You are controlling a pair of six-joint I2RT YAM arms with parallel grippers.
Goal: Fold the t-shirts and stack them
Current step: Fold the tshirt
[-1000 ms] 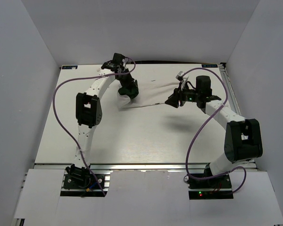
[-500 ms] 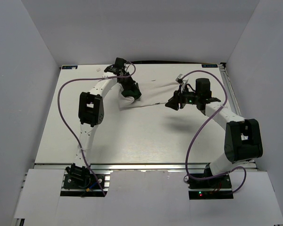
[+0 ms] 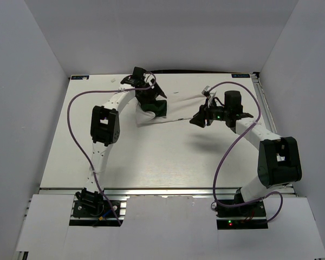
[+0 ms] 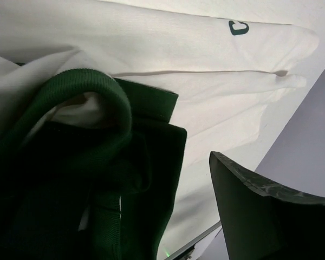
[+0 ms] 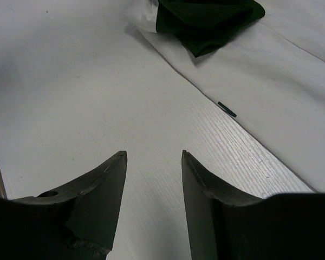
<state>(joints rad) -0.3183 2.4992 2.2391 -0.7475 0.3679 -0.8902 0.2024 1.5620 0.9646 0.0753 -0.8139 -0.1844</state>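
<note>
A white t-shirt lies spread flat at the back of the table, also seen in the left wrist view and the right wrist view. A crumpled dark green t-shirt rests on its left end. My left gripper hovers right over the green t-shirt, open; one finger shows apart from the cloth, the other is hidden. My right gripper stands open over bare table near the white t-shirt's front edge, holding nothing.
White enclosure walls close in the table at the back and both sides. Purple cables loop along both arms. The table's metal edge rail shows just beyond the white t-shirt in the left wrist view.
My left gripper has opened and let go of the green t-shirt, shifting slightly right. The right gripper has barely moved and stays open.
</note>
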